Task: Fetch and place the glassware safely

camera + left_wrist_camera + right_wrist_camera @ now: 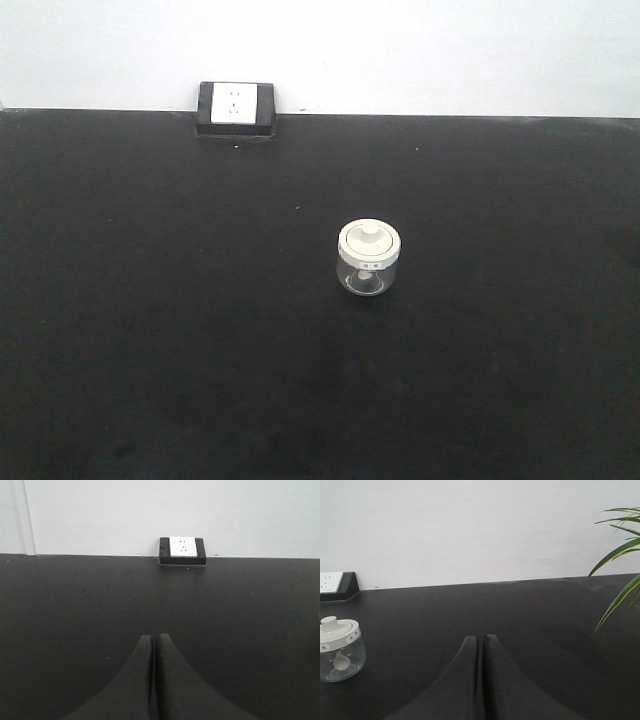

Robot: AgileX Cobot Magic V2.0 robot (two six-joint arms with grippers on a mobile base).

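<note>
The glassware, a small squat clear glass jar (369, 259) with a cream-white knobbed lid, stands upright on the black table, a little right of centre in the front view. It also shows at the far left of the right wrist view (339, 650), a small white spoon visible inside. My right gripper (480, 637) is shut and empty, low over the table, to the right of the jar and well apart from it. My left gripper (153, 635) is shut and empty over bare table; the jar is out of its view. Neither gripper shows in the front view.
A white wall socket in a black housing (236, 107) sits at the table's back edge against the white wall; it also shows in the left wrist view (182, 551) and the right wrist view (335, 585). Green plant leaves (620, 565) hang in at the far right.
</note>
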